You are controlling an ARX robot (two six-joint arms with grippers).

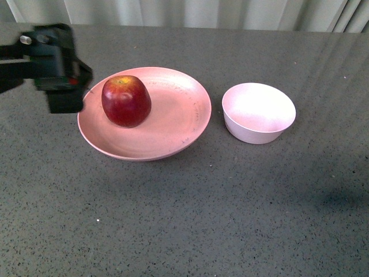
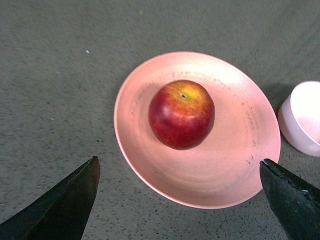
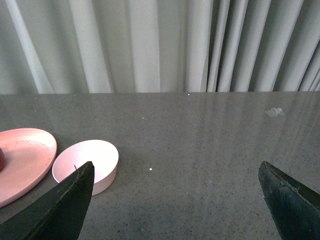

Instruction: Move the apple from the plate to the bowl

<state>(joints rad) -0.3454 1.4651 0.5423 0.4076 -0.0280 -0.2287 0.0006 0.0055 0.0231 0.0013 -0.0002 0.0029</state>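
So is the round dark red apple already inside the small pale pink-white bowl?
No, the round dark red apple sits on the wide salmon-pink plate, and the small pale pink-white bowl beside it holds nothing.

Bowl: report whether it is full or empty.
Empty. The front view shows the bowl with a bare pale inside, while the apple sits on the plate beside it.

Grey table (image 1: pixel 184 219) carries plate (image 1: pixel 190 124) and bowl (image 1: pixel 259 112)
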